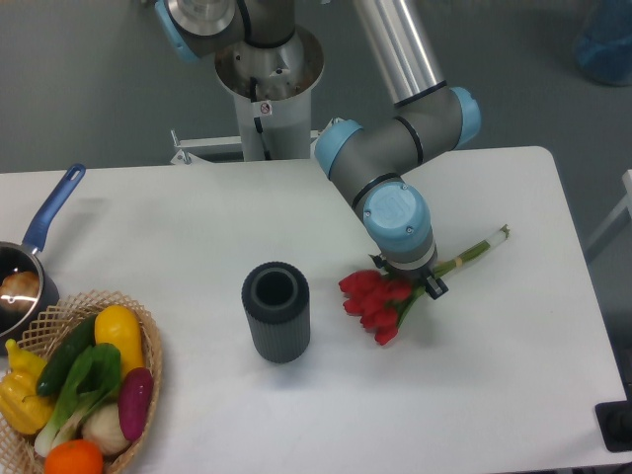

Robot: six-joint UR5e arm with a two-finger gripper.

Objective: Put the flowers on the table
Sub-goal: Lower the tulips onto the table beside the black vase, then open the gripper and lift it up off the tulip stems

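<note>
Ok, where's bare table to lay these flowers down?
Open white table lies right of the dark cylinder, under and beyond the flowers toward the right edge. The front-left corner is crowded by the basket and pan.

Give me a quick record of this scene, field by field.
hand: over the tulip stems, fingers hidden under the wrist, grip cannot be told
flowers: red tulips lying on their side, heads toward the cylinder
table: white
dark cylinder: upright, left of the tulips, apart from them
wicker basket: vegetables, front left
saucepan: blue handle, left edge
</note>
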